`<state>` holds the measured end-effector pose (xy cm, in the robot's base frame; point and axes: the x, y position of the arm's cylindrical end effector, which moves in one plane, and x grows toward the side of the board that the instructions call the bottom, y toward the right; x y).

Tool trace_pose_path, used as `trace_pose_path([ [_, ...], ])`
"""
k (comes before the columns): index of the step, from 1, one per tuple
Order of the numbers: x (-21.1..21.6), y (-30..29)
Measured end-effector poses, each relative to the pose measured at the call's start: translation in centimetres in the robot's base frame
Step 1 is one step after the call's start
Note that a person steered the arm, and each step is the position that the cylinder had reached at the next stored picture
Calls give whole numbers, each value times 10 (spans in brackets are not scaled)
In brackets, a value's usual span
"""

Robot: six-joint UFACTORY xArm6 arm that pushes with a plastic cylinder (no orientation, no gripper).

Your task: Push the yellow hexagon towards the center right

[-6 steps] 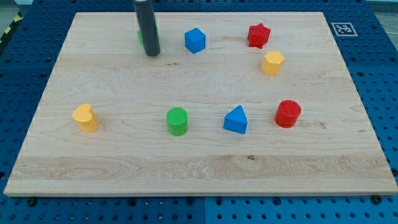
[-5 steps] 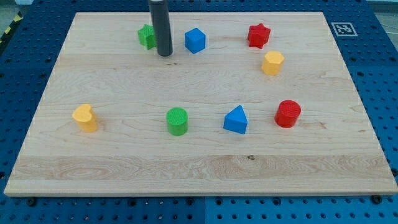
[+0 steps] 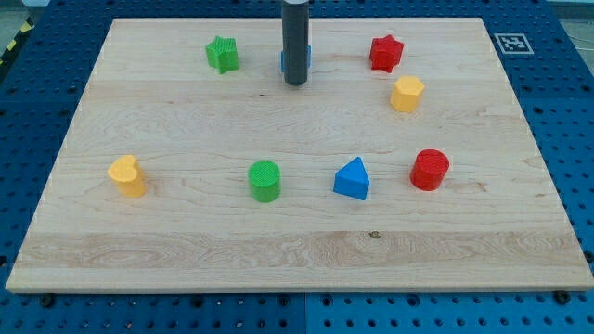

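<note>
Wooden board (image 3: 186,232) is the biggest thing; it sits on a blue table w/ rows of small holes (image 3: 575,139). A black-and-white square tag (image 3: 513,43) sits at the board's top right corner.

Next biggest is the dark rod, coming down from the view's top. My tip (image 3: 295,83) is on the board near the top, a bit left of the middle. It stands right in front of a blue block (image 3: 307,57), so only thin blue edges peek out on each side of the rod & I can't tell its shape. No pincer on this arm, just the rod, so nothing to open or close.

Now the small blocks. Yellow hexagon (image 3: 406,94), the one to push, is in the upper right part of the board, well to the right of my tip & a bit lower. Red star (image 3: 385,53) is just above it, near but apart. Green star (image 3: 222,54) is to the left of my tip, near the top.

Lower down, a row goes across the middle: yellow block w/ a rounded, heart-like shape (image 3: 127,175) far on the view's left, then green round block (image 3: 264,180), then blue triangle (image 3: 352,178), then red round block (image 3: 430,170) on the right, below the yellow hexagon. None of these touch each other.
</note>
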<state>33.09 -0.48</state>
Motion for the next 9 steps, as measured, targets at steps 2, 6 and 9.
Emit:
trace_pose_path([
  [2,18,12],
  [6,14,83],
  [9,14,144],
])
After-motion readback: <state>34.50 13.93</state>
